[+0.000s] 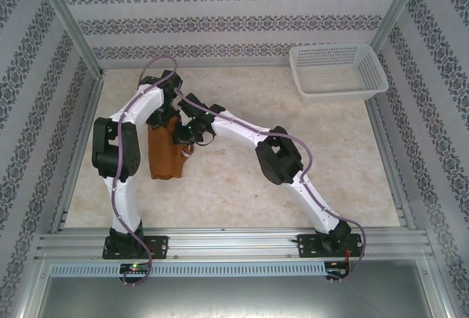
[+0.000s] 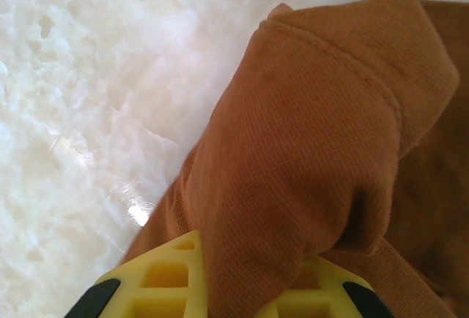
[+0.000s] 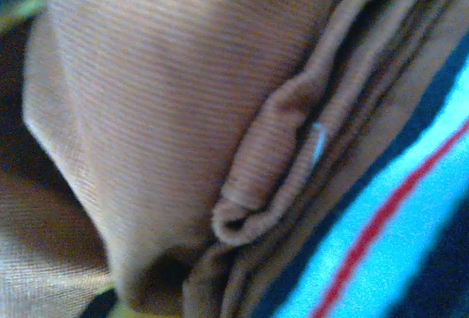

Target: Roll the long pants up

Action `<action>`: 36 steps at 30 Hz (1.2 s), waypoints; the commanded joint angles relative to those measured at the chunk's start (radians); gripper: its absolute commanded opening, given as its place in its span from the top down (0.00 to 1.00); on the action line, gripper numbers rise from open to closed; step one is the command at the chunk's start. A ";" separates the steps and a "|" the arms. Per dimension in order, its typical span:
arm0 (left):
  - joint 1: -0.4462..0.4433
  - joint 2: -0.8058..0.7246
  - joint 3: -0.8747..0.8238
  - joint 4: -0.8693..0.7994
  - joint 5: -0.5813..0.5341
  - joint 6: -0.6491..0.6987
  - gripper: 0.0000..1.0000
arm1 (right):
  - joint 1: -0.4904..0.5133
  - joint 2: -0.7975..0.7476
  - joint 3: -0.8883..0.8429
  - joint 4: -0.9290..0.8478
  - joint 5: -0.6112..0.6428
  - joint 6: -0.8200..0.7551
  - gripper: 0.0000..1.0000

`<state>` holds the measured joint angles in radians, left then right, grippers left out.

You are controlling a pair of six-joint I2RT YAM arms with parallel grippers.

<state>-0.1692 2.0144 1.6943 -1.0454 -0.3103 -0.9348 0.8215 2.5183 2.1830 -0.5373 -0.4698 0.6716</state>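
Rust-brown long pants (image 1: 163, 160), top behind arms (image 1: 229, 129)

No text, label, brand, number or sign can be read in any of the views.

The desk (image 1: 242, 201) has a pale, marbled, glossy top. The long pants (image 1: 163, 163) lie on it left of centre, gathered into a narrow rust-brown bundle running near to far. A white perforated basket (image 1: 338, 96) stands at the far right corner, well apart from the bundle. An aluminium rail (image 1: 234, 243) borders the near edge.
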 commanded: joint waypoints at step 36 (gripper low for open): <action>0.079 -0.325 0.062 0.005 -0.029 0.103 0.00 | -0.386 -0.126 -0.197 1.287 -0.300 0.845 1.00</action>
<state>-0.1024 1.7061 1.7653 -1.0565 -0.3340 -0.8478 0.4671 2.5034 1.8397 0.5926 -0.7322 1.4933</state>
